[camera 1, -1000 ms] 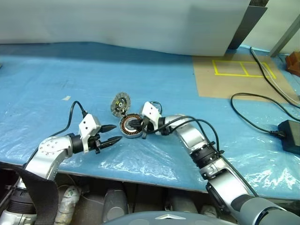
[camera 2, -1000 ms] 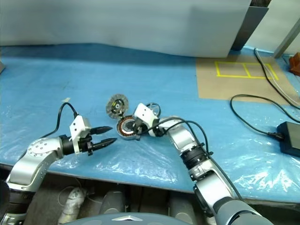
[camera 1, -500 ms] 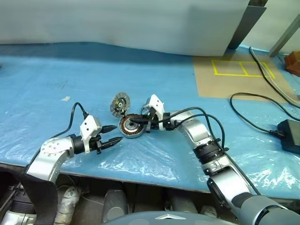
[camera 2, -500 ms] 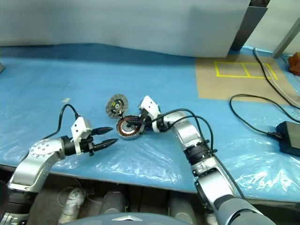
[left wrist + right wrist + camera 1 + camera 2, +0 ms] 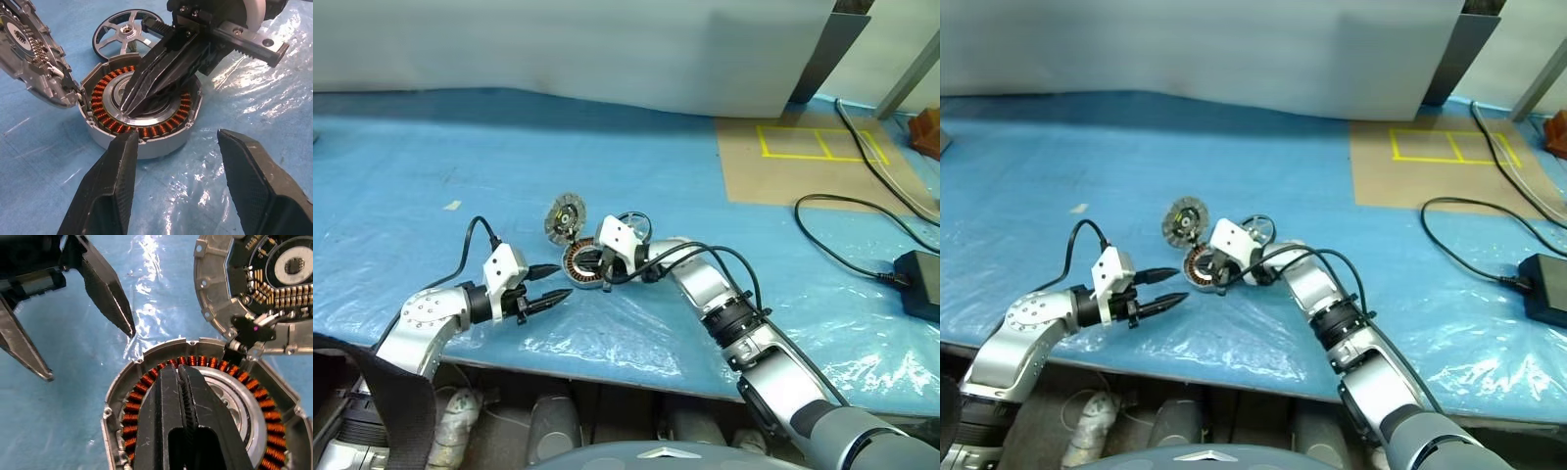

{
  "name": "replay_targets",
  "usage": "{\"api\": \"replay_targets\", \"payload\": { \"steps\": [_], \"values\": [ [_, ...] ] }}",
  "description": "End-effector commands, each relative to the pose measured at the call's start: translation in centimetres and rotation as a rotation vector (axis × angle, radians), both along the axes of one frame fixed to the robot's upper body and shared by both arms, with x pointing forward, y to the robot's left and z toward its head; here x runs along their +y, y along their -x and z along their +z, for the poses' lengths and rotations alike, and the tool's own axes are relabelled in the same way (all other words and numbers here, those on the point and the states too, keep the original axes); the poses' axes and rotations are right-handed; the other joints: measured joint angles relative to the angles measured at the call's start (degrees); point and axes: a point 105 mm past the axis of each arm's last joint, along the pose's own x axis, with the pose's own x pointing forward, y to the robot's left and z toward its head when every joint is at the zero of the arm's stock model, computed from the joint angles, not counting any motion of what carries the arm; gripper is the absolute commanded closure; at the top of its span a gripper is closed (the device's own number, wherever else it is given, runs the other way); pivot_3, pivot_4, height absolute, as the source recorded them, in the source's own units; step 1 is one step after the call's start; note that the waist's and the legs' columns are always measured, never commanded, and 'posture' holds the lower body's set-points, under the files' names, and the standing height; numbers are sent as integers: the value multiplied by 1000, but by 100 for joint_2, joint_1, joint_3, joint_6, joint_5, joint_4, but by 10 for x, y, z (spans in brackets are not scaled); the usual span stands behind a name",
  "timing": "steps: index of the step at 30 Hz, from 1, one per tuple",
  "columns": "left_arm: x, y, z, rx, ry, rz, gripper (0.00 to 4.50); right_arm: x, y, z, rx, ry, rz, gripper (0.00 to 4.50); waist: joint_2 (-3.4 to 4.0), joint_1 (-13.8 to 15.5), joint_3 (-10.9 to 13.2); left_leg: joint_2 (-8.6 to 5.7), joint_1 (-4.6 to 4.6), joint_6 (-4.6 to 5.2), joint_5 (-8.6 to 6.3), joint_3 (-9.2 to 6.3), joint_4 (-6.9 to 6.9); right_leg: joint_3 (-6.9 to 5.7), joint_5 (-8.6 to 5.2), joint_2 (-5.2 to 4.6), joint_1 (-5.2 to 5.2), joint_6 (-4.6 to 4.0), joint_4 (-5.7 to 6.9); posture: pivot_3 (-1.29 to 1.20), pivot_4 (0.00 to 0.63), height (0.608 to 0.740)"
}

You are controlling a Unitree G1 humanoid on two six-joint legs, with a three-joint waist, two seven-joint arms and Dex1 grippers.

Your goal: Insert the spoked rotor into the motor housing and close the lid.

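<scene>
Right fingers (image 5: 128,105) pressed together, tips on silver centre of the round grey metal motor housing with copper-brown windings (image 5: 142,113) | left fingers (image 5: 171,147) spread apart, empty, just short of housing | pale grey ribbed lid (image 5: 30,54) tilted against housing rim | dark-ringed silver spoked rotor (image 5: 123,33) beyond right fingers, flat on blue plastic-covered tabletop (image 5: 636,176)

A long table under crinkled blue plastic sheeting (image 5: 431,166) holds a brown cardboard panel (image 5: 803,166); a pale grey wall (image 5: 607,49) stands behind.

right pincer (image 5: 128,108) blocking motor housing (image 5: 142,115) opening, lid (image 5: 30,58) crowding its rim
</scene>
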Motion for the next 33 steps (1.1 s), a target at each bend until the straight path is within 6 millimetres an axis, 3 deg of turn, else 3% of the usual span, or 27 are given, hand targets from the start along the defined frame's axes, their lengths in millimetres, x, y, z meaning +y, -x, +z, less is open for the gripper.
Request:
{"api": "replay_targets", "payload": {
  "steps": [1, 6, 10, 12, 16, 26, 33],
  "values": [
    [-3, -1, 6, -33, 18, -16, 1804, -12, -5, 40, 24, -145, -7, 4479, 0, -2, 1, 0, -2, 0, 0, 0, 0, 0, 0, 0, -2, 0, 0, 0, 150, 740],
    [-7, -4, 10, -43, 38, -32, 1804, -44, -2, 70, -49, -122, -30, 4479, -1, 26, 2, 0, -4, 0, 1, 0, -1, -1, 1, 1, -3, 1, -3, 0, 150, 740],
    [-11, -10, 12, -52, 45, -37, 1804, -68, 0, 70, -137, 22, -54, 4479, -2, 35, 2, -2, 1, -1, 1, 0, -4, 0, 2, 1, 0, 3, -4, 0, 150, 740],
    [-15, -12, 12, -55, 49, -47, 1804, -75, -8, 74, -205, 86, -72, 4479, -2, 18, 2, -2, 2, -1, 1, 1, -3, 1, 2, 1, 2, 3, -4, 0, 150, 740],
    [-22, -16, 16, -69, 65, -50, 1804, -81, -29, 67, -458, 358, -34, 3552, -1, -25, 3, -4, 2, -1, 1, 3, 1, 9, 2, 2, -8, 3, 4, 0, 150, 740],
    [-32, -21, 26, -90, 72, -64, 1804, -73, -56, 72, -609, 538, 124, 70, -10, 0, 8, -2, -19, 10, 7, 4, 5, -1, 2, 1, -15, 2, 4, 0, 150, 740],
    [-40, -17, 22, -84, 84, -72, 1804, -76, -67, 60, -609, 617, 186, 70, -12, -13, 9, 0, -20, 16, 10, 4, 12, -1, 2, 1, -15, 0, 9, 0, 150, 740]
  ]
}}
